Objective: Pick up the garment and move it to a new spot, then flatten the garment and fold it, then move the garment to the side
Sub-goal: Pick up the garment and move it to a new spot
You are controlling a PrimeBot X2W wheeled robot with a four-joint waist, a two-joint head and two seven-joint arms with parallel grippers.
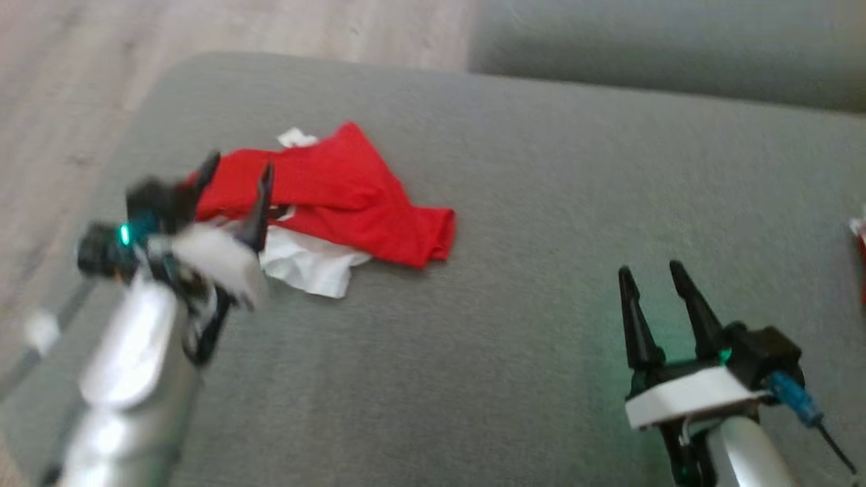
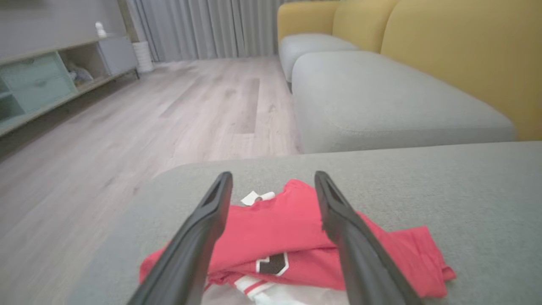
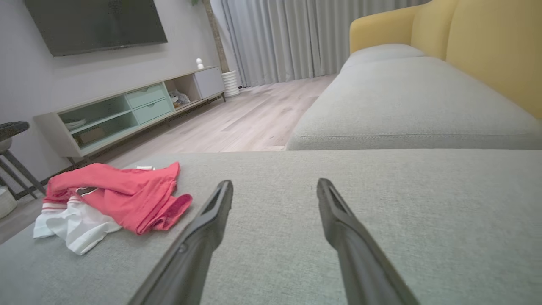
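Note:
A crumpled red and white garment lies bunched on the grey sofa cushion, toward its left end. My left gripper hovers open just over the garment's near-left edge, its fingers pointing across the red cloth. The left wrist view has the garment spread between and below the two open fingers, with nothing gripped. My right gripper stands open over bare cushion, well to the right of the garment. From the right wrist, the garment lies far off to the left of the open fingers.
The cushion's rounded left edge drops to a wooden floor. A second grey cushion with a yellow backrest lies beyond. Part of a red and white item shows at the right edge. A low TV cabinet stands along the wall.

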